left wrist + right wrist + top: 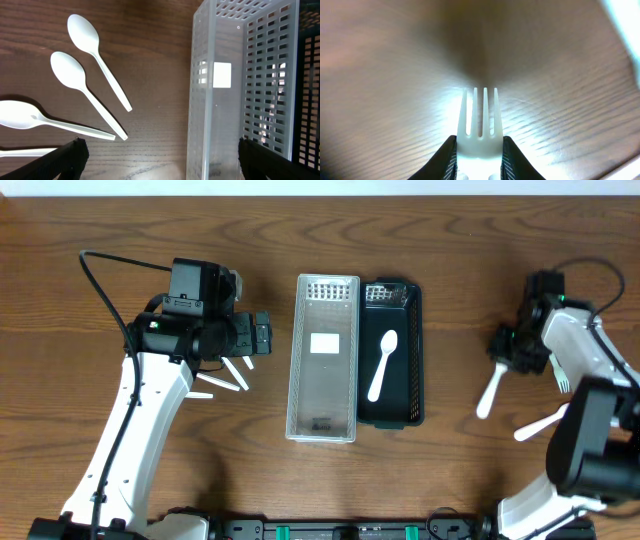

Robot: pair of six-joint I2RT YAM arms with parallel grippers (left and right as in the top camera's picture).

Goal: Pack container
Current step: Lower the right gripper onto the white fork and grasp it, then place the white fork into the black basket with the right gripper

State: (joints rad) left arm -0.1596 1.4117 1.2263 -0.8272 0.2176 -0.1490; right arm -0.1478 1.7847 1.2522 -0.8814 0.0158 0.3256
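Left claw (pixel 262 335): fingers (pixel 70 157) spread wide with nothing between them; it hangs over the counter (pixel 120 220), just left of the clear basket.
Spoons (pixel 85 90): three white ones lie loose on the counter left of the clear basket, near one another but apart. A fourth white handle shows at the edge of the left wrist view.
Clear basket (pixel 294 380): long, perforated and upright at the counter's middle. A white square label (pixel 325 343) shows on its floor.
Black basket (pixel 415 350): same long shape, set side by side against the clear basket's right wall.
Spoon (pixel 381 370): white, lying lengthwise inside the black basket, with its bowl toward the far end.
Right claw (pixel 505 345): well right of both baskets, pressed onto a fork (pixel 480 141), which it pinches just below the tines.
Fork: white with four tines, pointing away from the wrist camera over bare, blurred counter.
Cutlery (pixel 540 423): more white pieces lie on the counter beside the right arm.
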